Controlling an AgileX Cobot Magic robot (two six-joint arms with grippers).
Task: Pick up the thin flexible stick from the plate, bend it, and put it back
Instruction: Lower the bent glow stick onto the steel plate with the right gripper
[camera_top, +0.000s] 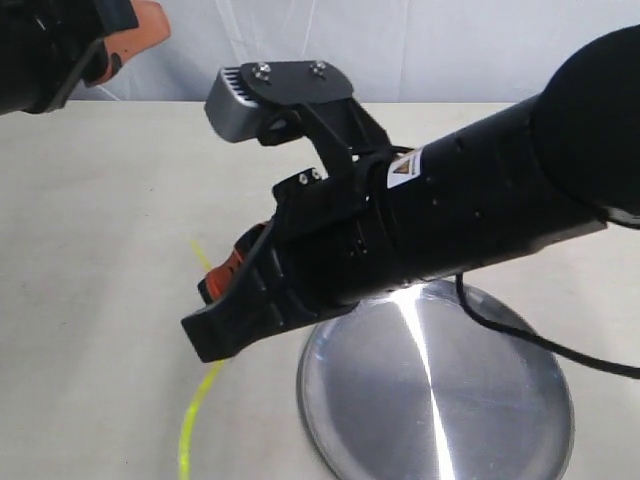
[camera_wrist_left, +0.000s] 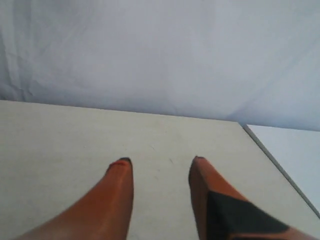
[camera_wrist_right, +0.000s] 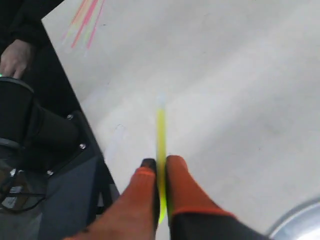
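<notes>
The right claw (camera_wrist_right: 161, 167) pinched the thin flexible stick (camera_wrist_right: 160, 130), which jutted past its tips, left of the plate (camera_top: 500, 420). The left claw (camera_wrist_left: 160, 161) gaped, empty.

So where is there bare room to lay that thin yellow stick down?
The shiny round silver metal plate is bare where visible, though the black right arm overhangs its far edge. The beige tabletop between the left tool and the plate is also free. It is crowded only beneath the right tool, which pinches the thin yellow-green stick.

Beige table (camera_top: 90, 250); shiny silver plate (camera_top: 500, 410) rests on it.
</notes>
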